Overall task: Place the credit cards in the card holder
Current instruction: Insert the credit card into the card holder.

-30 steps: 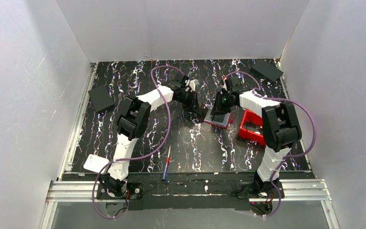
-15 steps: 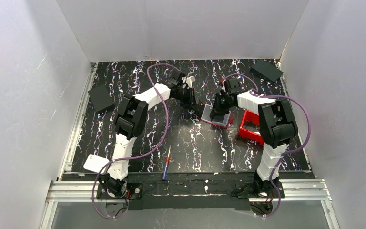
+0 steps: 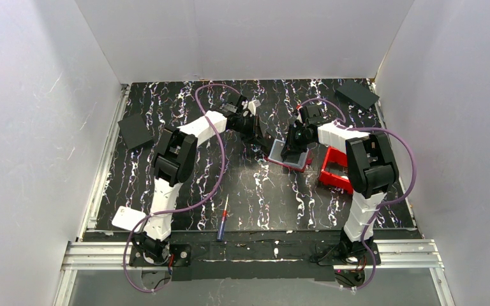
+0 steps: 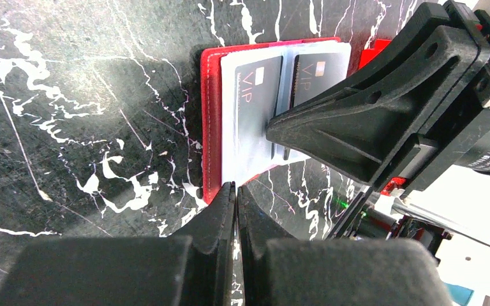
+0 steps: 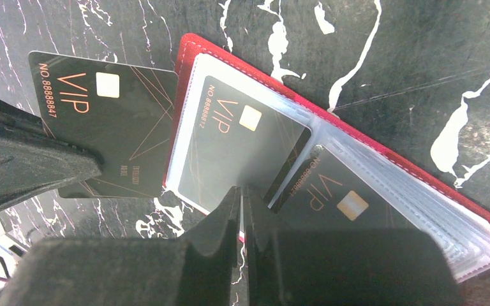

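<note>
1. Lower centre of the right wrist view, the right gripper [image 5: 241, 213], clamped shut, presses the open red card holder's [image 5: 357, 135] sleeves [image 5: 421, 210].
2. Upper left, the left gripper [image 4: 236, 197] clenches a VIP credit card [image 5: 118, 127] (not yet pocketed); the holder lies just right.

— What encloses the space?
— Three plain white panels: a back wall [image 3: 242, 38], a left wall [image 3: 38, 127] and a right wall [image 3: 459, 127], meeting at bare corners.
— And underfoot, so to speak?
— A black tabletop [image 3: 255, 191] veined with white, like marble. An aluminium rail [image 3: 96, 255] runs along its near edge, and a second rail [image 3: 105, 166] runs along its left side. Below the near rail lies a dull grey surface [image 3: 249, 290].
— The light?
— Even and soft, with faint shadows on the walls; close up, the tabletop shows a mild sheen.
</note>
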Controlling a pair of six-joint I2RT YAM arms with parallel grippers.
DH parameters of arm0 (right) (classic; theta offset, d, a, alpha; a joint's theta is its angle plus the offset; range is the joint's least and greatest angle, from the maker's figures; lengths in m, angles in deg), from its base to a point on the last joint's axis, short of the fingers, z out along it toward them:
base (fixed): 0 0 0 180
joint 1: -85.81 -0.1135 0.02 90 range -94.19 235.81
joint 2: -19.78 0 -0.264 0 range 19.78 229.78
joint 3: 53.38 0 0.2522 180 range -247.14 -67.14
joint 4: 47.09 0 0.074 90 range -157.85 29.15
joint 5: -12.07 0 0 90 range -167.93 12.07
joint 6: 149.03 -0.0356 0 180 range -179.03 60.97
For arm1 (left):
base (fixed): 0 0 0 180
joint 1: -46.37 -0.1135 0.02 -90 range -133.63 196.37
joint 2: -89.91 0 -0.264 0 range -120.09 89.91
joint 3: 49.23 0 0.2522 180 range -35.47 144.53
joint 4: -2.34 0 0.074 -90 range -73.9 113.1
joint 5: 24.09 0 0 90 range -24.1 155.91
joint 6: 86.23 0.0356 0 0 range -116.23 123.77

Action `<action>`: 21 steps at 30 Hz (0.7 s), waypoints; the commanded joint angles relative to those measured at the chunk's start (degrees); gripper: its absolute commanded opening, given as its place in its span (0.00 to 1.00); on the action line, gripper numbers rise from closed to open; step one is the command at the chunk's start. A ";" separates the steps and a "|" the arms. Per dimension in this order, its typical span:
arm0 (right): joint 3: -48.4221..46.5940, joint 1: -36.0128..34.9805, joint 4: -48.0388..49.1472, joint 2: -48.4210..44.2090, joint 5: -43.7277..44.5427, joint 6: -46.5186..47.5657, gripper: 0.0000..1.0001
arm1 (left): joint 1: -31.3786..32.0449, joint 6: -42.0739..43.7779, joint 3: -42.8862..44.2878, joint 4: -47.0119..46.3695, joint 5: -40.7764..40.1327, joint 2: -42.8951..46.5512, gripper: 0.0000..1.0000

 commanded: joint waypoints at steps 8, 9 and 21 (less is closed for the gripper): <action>0.68 0.27 0.47 0.05 1.96 1.15 0.13 | 0.48 1.63 -0.99 0.40 -0.74 1.44 0.00; 0.68 0.27 0.47 0.08 1.91 1.15 0.13 | 0.52 1.86 -1.00 0.55 -0.87 1.27 0.00; 0.85 0.29 0.74 0.05 1.71 1.16 0.12 | 1.59 0.53 -3.43 -2.14 -0.39 0.10 0.00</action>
